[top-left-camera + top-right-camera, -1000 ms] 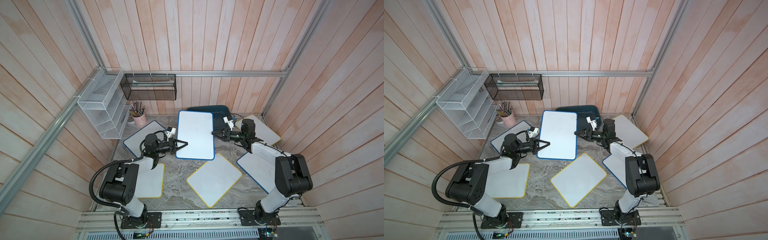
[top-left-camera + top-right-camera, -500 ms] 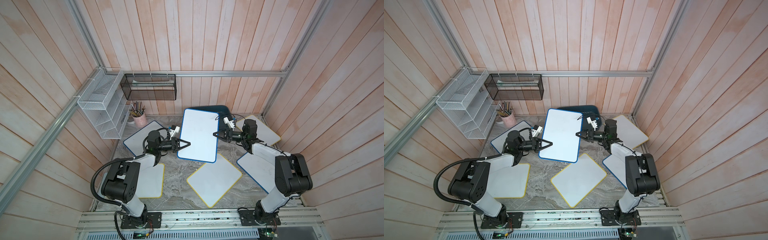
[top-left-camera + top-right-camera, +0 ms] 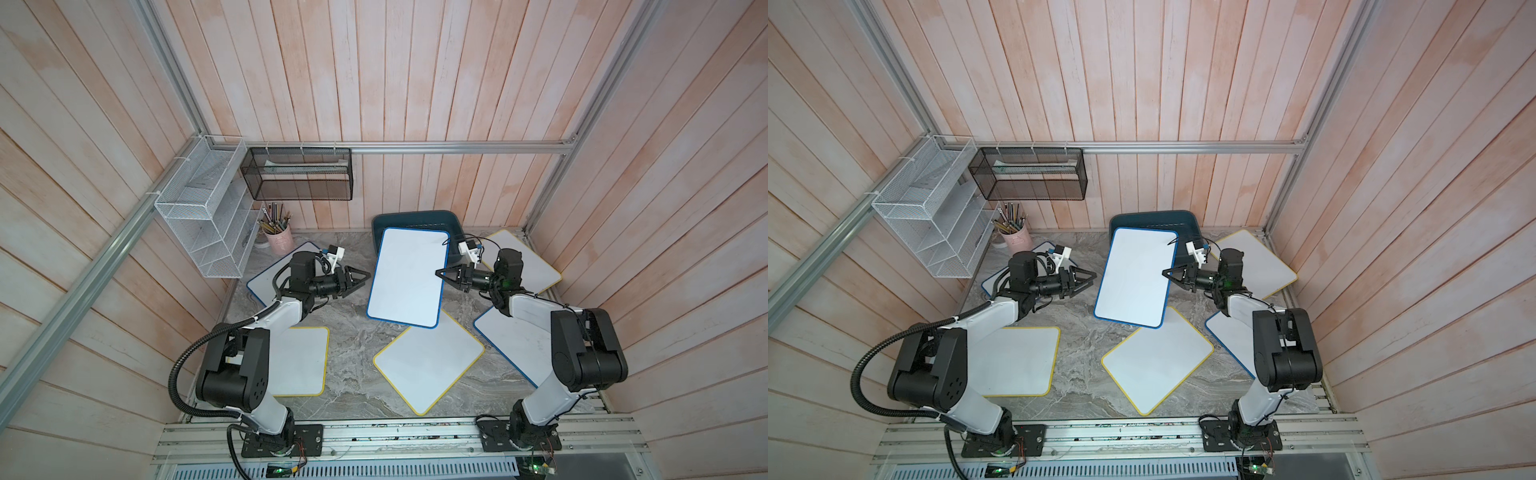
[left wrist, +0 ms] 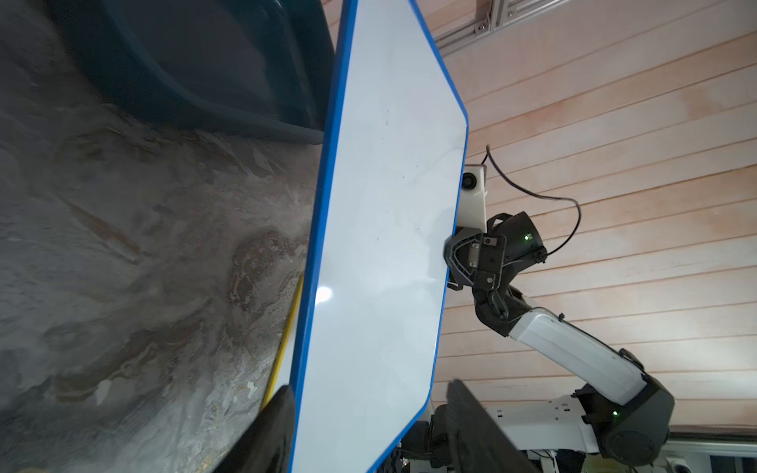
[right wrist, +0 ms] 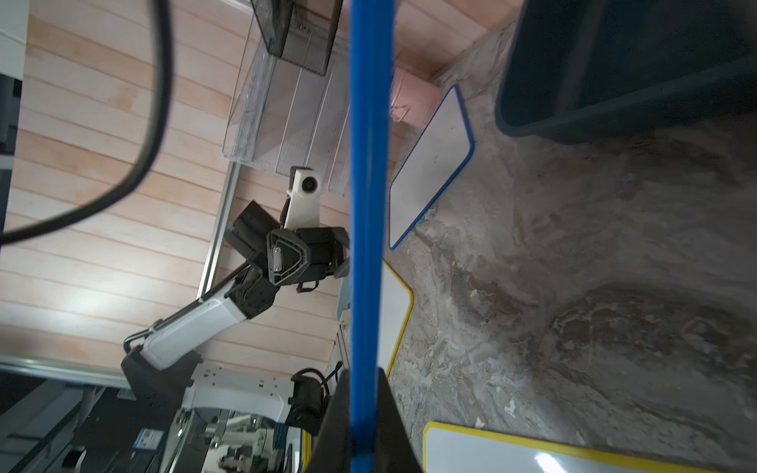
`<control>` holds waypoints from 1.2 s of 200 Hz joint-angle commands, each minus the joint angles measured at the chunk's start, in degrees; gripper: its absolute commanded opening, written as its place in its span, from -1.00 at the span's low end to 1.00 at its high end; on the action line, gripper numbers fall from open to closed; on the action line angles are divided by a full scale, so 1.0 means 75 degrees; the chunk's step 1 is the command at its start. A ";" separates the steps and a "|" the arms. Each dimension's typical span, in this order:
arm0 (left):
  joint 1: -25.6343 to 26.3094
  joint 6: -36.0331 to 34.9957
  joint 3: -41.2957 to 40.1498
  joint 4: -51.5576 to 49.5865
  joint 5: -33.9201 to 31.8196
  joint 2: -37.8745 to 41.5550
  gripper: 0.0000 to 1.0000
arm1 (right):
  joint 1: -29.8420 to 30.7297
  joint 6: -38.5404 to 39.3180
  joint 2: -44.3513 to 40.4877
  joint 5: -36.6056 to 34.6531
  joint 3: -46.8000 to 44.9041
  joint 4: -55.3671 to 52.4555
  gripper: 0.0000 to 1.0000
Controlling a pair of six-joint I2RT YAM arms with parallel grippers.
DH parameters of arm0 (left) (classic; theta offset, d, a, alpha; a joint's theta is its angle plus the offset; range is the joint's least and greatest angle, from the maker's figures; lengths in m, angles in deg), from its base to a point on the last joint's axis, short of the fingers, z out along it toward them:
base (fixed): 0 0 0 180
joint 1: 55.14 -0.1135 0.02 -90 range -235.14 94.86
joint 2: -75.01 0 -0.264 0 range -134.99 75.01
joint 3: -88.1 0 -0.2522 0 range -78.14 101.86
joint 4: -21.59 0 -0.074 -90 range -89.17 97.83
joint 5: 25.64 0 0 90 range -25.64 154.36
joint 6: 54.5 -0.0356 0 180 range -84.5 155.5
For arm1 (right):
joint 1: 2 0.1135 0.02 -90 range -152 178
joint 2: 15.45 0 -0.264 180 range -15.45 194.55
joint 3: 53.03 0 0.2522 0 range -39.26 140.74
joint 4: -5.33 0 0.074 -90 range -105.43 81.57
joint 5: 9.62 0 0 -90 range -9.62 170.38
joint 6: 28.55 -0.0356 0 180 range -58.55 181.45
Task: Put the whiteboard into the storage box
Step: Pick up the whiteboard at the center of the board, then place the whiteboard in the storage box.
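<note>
Status: right tool (image 3: pixel 441 276) was clamped on the right long edge of the blue-framed whiteboard (image 3: pixel 407 282), about mid-length. Right wrist view confirmed it: board seen edge-on, both fingers (image 5: pixel 395 434) pressed against the blue frame. Same grip showed in the left wrist view, right tool (image 4: pixel 448 254) biting the far edge of the whiteboard (image 4: pixel 389 204).

Left tool (image 3: pixel 362 278) had jaws apart, tips just beside the board's left long edge. In the left wrist view the board ran between the spread fingers (image 4: pixel 270 434); couldn't tell whether either one touched it.

Whiteboard was held up off the table (image 3: pixel 357 332), not in the storage box (image 3: pixel 415 218). In both top views its far short end overlapped the box's near rim and its near end overlapped a corner of the centre yellow-framed board (image 3: pixel 428 361). Box sat at the back of the table against the wall.

Other boards lay flat on the table:
- yellow-framed board under the left arm (image 3: pixel 299 361)
- blue-framed board behind the left tool (image 3: pixel 266 282)
- blue-framed board under the right arm (image 3: pixel 511 340)
- yellow-framed board at far right (image 3: pixel 528 262)

Pink pencil cup (image 3: pixel 280 241) stood in the back left corner, below the white wire basket (image 3: pixel 203 216) and black mesh rack (image 3: pixel 297 174).
</note>
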 commanded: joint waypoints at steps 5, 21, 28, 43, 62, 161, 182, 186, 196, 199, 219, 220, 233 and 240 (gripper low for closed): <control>-0.0218 0.0039 -0.0337 0.0198 -0.0541 0.0555 0.26 | -0.0370 -0.1737 0.0132 -0.0461 -0.0278 0.2835 -1.00; -0.0218 -0.0360 -0.0309 -0.0308 -0.0781 0.0738 0.26 | -0.0528 -0.2131 0.0267 -0.0780 -0.0388 0.3348 -1.00; -0.0229 -0.0469 -0.0312 -0.0433 -0.0800 0.0782 0.26 | -0.0577 -0.2172 0.0311 -0.0933 -0.0404 0.3412 -1.00; -0.0240 -0.0623 -0.0344 -0.0631 -0.0837 0.0833 0.26 | -0.0638 -0.2204 0.0445 -0.1304 -0.0392 0.3492 -1.00; -0.0233 -0.0681 -0.0508 -0.0665 -0.0918 0.0914 0.26 | -0.0633 -0.2528 0.0687 -0.1925 -0.0401 0.3936 -1.00; -0.0242 -0.0480 -0.1188 -0.0348 -0.1323 0.1316 0.26 | -0.0205 -0.4255 0.1296 -0.5496 -0.0600 0.5773 -1.00; -0.0241 -0.0324 -0.1396 -0.0077 -0.1423 0.1424 0.26 | 0.0124 -0.4447 0.1406 -0.6423 -0.0775 0.6012 -1.00; -0.0238 -0.0309 -0.1418 -0.0054 -0.1426 0.1434 0.26 | 0.0200 -0.4463 0.1443 -0.6577 -0.0774 0.6034 -1.00; -0.0245 -0.0265 -0.1445 -0.0034 -0.1421 0.1437 0.26 | 0.0345 -0.4498 0.1555 -0.6920 -0.0765 0.6149 -1.00; -0.0245 -0.0259 -0.1444 -0.0039 -0.1421 0.1440 0.26 | 0.0385 -0.4516 0.1591 -0.7015 -0.0758 0.6195 -1.00; -0.0239 -0.0247 -0.1439 -0.0055 -0.1369 0.1432 0.26 | 0.0615 -0.4707 0.1874 -0.7611 -0.0698 0.6560 -1.00; -0.0242 -0.0247 -0.1450 -0.0059 -0.1366 0.1429 0.26 | 0.0626 -0.4710 0.1886 -0.7629 -0.0684 0.6560 -1.00; -0.0230 -0.0235 -0.1428 -0.0053 -0.1252 0.1403 0.26 | 0.0790 -0.4714 0.1965 -0.7954 -0.0625 0.6453 -1.00; -0.0232 -0.0234 -0.1447 -0.0053 -0.1224 0.1423 0.26 | 0.0877 -0.4675 0.1968 -0.8177 -0.0612 0.6346 -1.00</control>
